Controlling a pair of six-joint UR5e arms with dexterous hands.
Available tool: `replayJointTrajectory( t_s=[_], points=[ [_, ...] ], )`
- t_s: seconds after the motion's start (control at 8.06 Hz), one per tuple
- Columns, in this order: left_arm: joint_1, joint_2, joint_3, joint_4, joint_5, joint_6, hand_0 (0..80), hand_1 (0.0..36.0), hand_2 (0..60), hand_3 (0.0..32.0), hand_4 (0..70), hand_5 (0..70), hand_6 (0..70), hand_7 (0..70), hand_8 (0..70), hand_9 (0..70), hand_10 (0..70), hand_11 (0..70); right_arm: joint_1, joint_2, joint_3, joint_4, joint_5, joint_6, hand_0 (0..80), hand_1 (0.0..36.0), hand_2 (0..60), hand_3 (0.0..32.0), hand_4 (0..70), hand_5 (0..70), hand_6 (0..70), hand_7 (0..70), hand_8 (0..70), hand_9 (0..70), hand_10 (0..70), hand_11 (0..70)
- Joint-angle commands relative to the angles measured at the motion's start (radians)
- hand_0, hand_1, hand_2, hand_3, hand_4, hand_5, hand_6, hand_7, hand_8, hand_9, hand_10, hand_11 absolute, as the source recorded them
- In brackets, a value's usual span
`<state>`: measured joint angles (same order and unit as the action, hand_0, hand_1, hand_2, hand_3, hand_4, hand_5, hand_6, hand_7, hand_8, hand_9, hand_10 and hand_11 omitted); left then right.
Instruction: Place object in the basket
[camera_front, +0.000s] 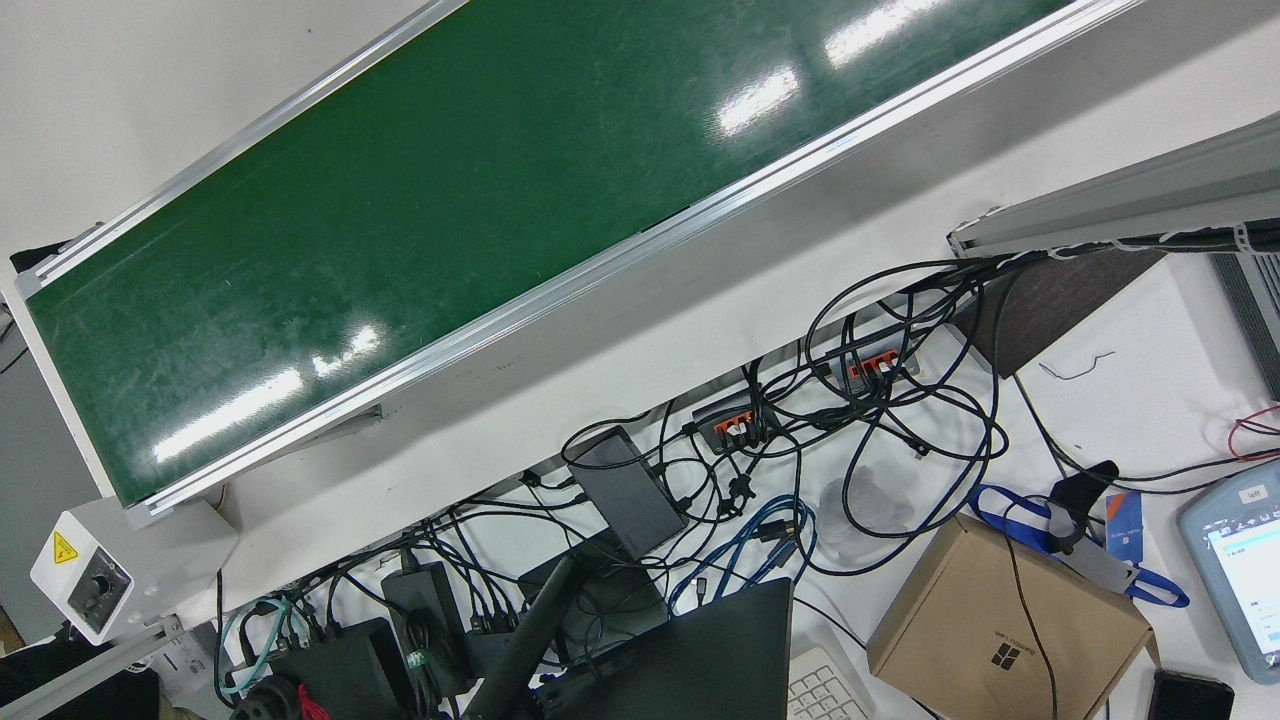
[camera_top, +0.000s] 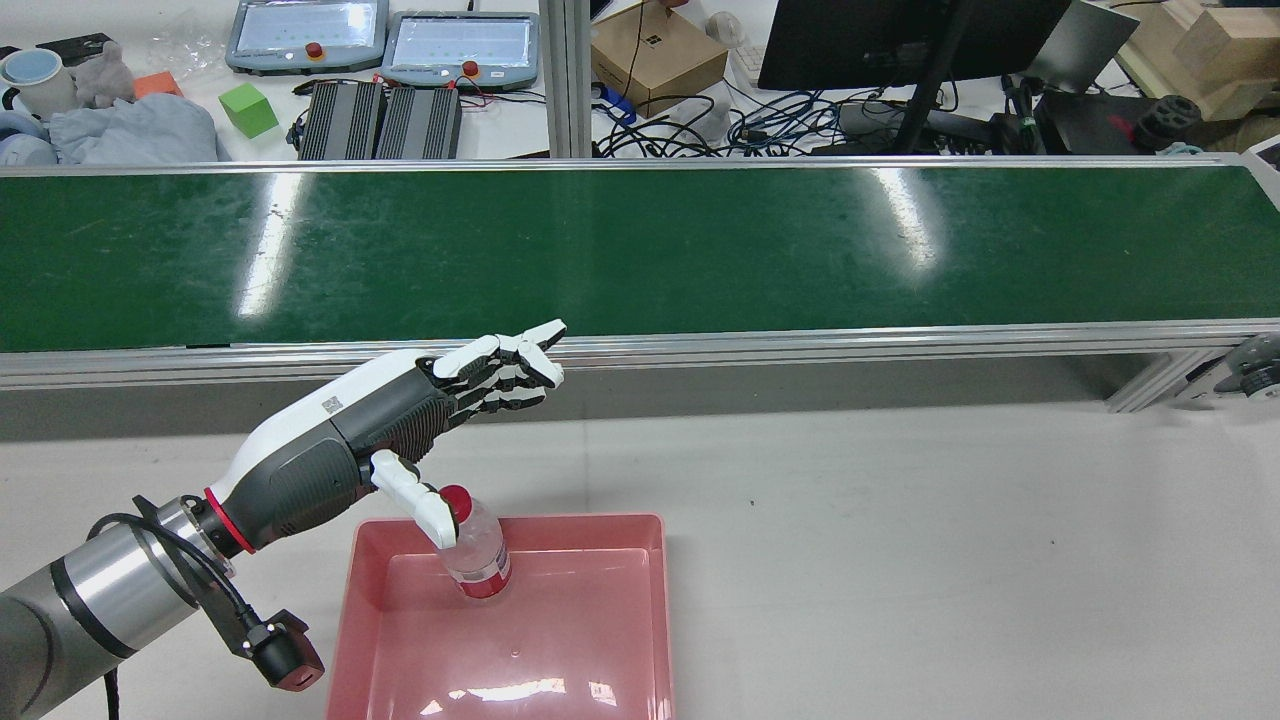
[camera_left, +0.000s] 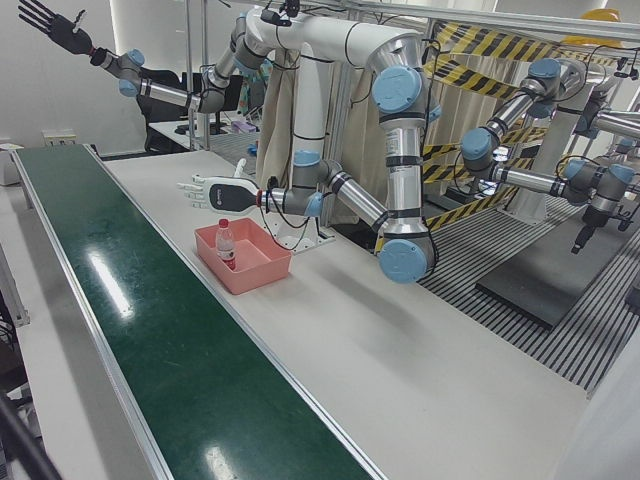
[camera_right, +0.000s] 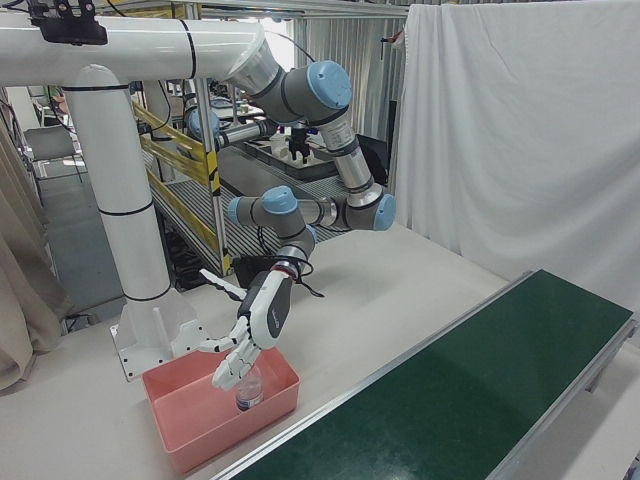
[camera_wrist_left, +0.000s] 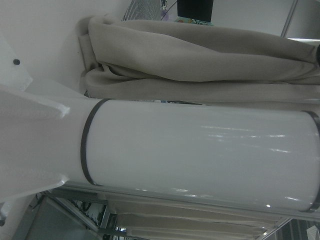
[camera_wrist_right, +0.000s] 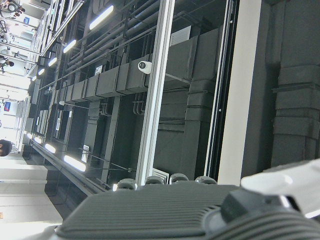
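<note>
Carefully lift left hand (camera_top: 470, 385) clear — fingers spread, empty — thumb by bottle (camera_top: 480, 562) cap, basket's (camera_top: 655, 610) 11 o'clock.

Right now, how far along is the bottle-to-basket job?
Nearly done. The bottle stands upright inside the pink basket. The left hand is open just above it, fingers spread and holding nothing, though the thumb sits close to the red cap and contact is unclear. What's left: pull the hand clear. The green belt carries nothing else.
</note>
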<state>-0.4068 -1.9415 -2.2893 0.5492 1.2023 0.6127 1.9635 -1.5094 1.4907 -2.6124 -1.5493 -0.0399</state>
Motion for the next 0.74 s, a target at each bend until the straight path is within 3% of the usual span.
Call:
replayJointTrajectory(
  t_s=[0.0,0.62],
  points=[
    [-0.001,-0.002,-0.004,0.000,0.000,-0.007,36.8,0.0,0.0,6.0,9.7,40.8,8.3,5.9,15.0,15.2,11.2,15.4,0.000,0.000,-0.001,0.000,0.000,0.000,0.0,0.0,0.0,0.0,0.0,0.0,0.0,0.0,0.0,0.0,0.0,0.0],
    [-0.001,-0.005,-0.005,0.000,0.000,-0.008,38.3,0.0,0.0,6.8,10.0,39.7,7.7,5.1,13.8,13.8,10.0,13.9,0.000,0.000,0.000,0.000,0.000,0.000,0.0,0.0,0.0,0.0,0.0,0.0,0.0,0.0,0.0,0.0,0.0,0.0]
  ],
)
